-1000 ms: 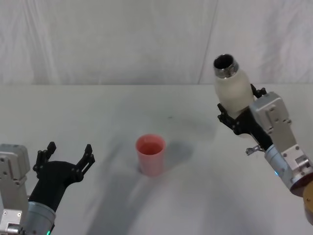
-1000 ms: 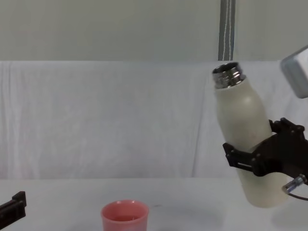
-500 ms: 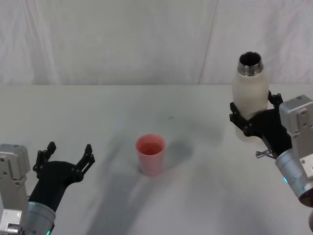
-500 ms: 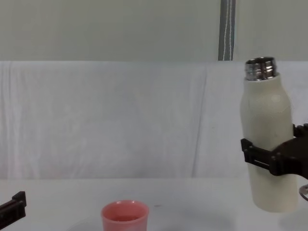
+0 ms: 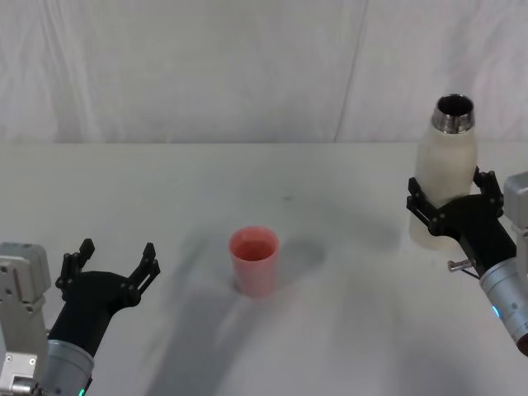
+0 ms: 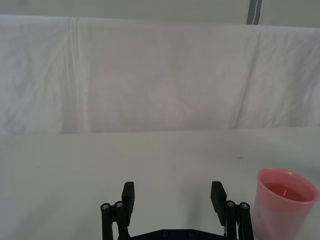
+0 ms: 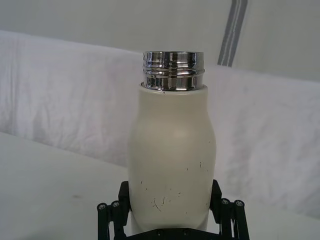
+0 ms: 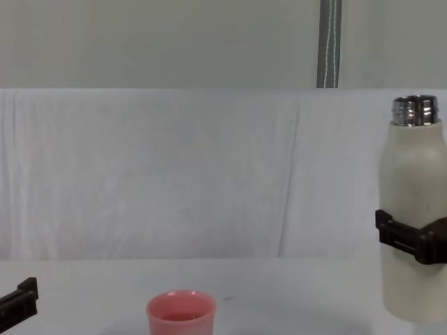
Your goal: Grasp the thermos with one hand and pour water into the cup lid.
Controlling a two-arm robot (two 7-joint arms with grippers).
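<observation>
The right claw [image 5: 450, 208] was clamped around the middle of the thermos [image 5: 443, 172], which stood upright at the bench's [image 5: 165, 206] right side, steel neck open at the top. Well apart, the cup [image 5: 254, 261] lid sat mid-bench with liquid inside. The left claw [image 5: 109, 266] waited near the front left, fingers spread wide, gripping nothing.

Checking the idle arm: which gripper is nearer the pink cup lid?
Left. The left gripper sits open beside the cup lid; the right gripper holds the thermos farther away.
</observation>
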